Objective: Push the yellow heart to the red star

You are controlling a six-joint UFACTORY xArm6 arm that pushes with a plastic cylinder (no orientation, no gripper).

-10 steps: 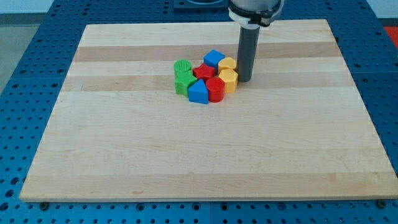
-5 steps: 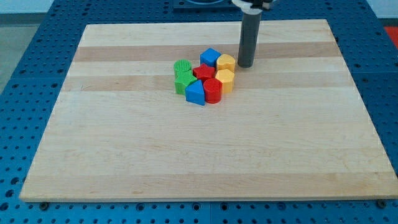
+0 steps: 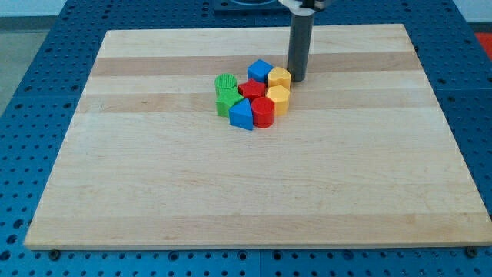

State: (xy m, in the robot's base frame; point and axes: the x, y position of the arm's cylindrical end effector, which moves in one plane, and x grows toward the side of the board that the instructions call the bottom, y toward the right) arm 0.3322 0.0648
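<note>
The yellow heart point(image 3: 279, 78) sits at the upper right of a tight cluster of blocks in the middle of the wooden board point(image 3: 254, 192). The red star point(image 3: 251, 89) lies just to its lower left, touching it. My tip point(image 3: 297, 80) stands right against the heart's right side, at the cluster's upper right edge. A second yellow block point(image 3: 278, 99) lies just below the heart.
The cluster also holds a blue cube point(image 3: 260, 71) at the top, two green blocks point(image 3: 226, 94) on the left, a blue block point(image 3: 241, 115) and a red cylinder point(image 3: 264, 111) at the bottom. The board's top edge is close above my tip.
My tip moved up the view from beside the lower yellow block, then left to the heart's right side. The cluster was nudged slightly to the left.
</note>
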